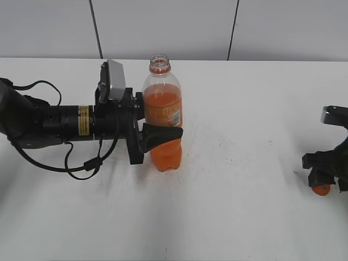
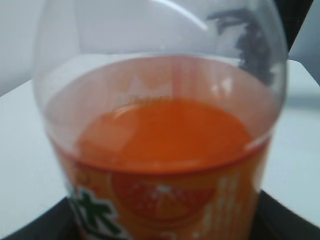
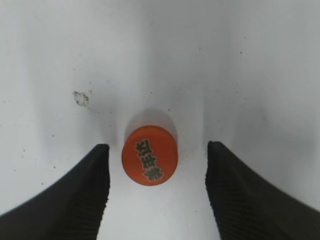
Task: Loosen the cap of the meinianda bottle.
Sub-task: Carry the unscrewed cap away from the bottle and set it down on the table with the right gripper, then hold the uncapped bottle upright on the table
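Gripping the meinianda bottle (image 1: pixel 163 117) mid-frame, left gripper (image 1: pixel 163 136) steadies it; the cap (image 3: pixel 149 155) lies on the bench (image 1: pixel 244 206), lower right — right gripper (image 3: pixel 157 172) spread, empty — best lifted straight clear.

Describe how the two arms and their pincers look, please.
The left arm is black with a yellow label band, a loose black cable and a grey camera box. The right pincer has black, finely ribbed fingers.

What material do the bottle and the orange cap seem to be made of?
Bottle: most likely clear, glossy plastic; the orange drink and highlights show through its wall. Cap: probably opaque orange plastic with a smooth, slightly shiny top carrying dark print. It lies on the table.
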Controlling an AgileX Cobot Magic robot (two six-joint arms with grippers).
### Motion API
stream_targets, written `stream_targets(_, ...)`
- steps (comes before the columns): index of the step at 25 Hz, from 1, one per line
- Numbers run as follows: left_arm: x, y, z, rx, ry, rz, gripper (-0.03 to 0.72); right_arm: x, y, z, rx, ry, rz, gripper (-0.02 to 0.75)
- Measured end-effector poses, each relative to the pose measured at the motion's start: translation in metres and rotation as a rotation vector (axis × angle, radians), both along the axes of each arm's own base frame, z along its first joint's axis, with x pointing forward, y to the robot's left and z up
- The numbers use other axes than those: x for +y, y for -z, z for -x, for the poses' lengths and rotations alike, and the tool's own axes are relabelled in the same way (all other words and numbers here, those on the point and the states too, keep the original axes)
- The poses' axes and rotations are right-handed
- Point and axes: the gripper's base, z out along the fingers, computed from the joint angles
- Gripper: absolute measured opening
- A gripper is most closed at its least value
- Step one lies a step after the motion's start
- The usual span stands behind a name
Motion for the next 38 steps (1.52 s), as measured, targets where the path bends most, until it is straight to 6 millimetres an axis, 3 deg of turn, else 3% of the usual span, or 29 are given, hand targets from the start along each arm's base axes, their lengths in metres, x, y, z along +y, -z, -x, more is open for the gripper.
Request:
stream_targets(4, 0.0, 0.0, 0.0, 0.0, 0.0, 0.0, 0.419, 0.001, -0.003, 0.001, 0.004, 0.016, -0.011, 0.463)
stream_targets(11, 0.0, 0.0, 0.0, 0.001, -0.002, 0.001, 0.421, 0.001, -0.038, 0.001, -0.065, 0.029, -0.031, 0.463)
stream_targets(17, 0.0, -0.001, 0.0, 0.007, -0.005, 0.015, 0.498, 0.001, -0.057, 0.003, -0.123, 0.028, -0.035, 0.463)
stream_targets(38, 0.001, -0.007, 0.004, 0.037, 0.001, 0.032, 0.509, 0.001, -0.074, 0.012, -0.144, 0.026, -0.038, 0.463)
